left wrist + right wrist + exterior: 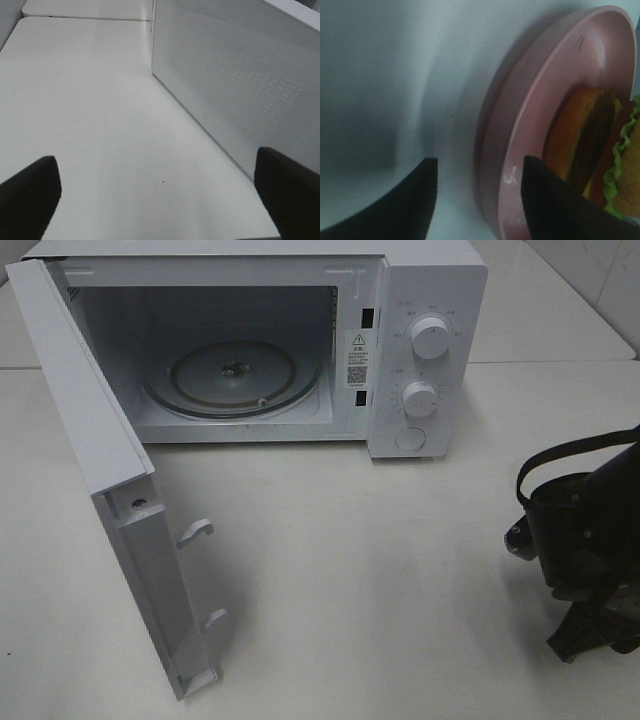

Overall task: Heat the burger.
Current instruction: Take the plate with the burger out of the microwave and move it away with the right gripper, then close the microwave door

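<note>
The right pincer (477, 200) stands partly open in its wrist view, its two dark fingers (415, 200) set astride the rim of the pink plate (520, 150): one finger lies outside the plate over the white desk (380, 75), the other inside over the plate's floor. Whether either finger touches the rim cannot be told; nothing is clamped between them. The burger (585, 140) lies on the plate just beyond the inner finger, its golden-brown bun, dark patty and green lettuce showing, close beside that finger but outside the gap of the pincer. In the high view the right arm (590, 540) shows only as a dark mass at the right edge of the desk, and plate and burger are out of sight there. The left pincer (160, 200) is spread wide and holds nothing, its fingers hanging over bare desk beside the outer face of the microwave's open door. The microwave's door (110, 490) stands swung open, the glass turntable (232, 378) showing inside.
</note>
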